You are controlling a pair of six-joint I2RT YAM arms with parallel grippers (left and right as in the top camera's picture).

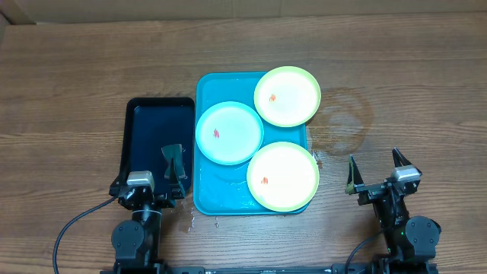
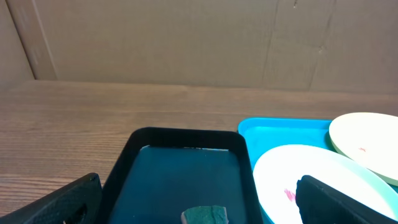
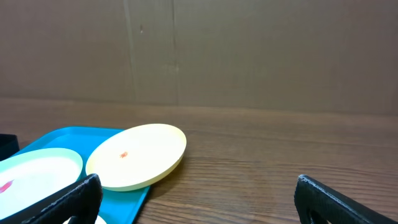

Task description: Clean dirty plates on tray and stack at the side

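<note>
Both my arms sit at the near edge of the table (image 1: 68,68). My left end effector (image 2: 198,186) is spread wide and pinches nothing. It hangs over the near end of the black tray (image 1: 144,122). In the left wrist view a small green piece (image 2: 205,216) lies in that tray between my fingers. My right end effector (image 1: 375,169) is also spread wide and empty, over bare wood to the right of the tray (image 1: 204,85) and apart from it.

The turquoise tray lies in the middle of the table, just right of the black tray, and its floor looks wet. All three plates are on it, face up, each with a small red-orange smear.

- The blue plate (image 1: 229,133) lies flat against the left side.
- The far plate (image 1: 287,96), yellow-green, sits on the far right corner. It is propped on the rim, slightly tilted, and overhangs the table.
- The near plate (image 1: 282,176), also yellow-green, covers the near right corner and pokes just past the rim.

The blue plate's edge meets or nearly meets the other two; I cannot tell which.

A faint wet ring (image 1: 344,118) marks the wood right of the tray.
</note>
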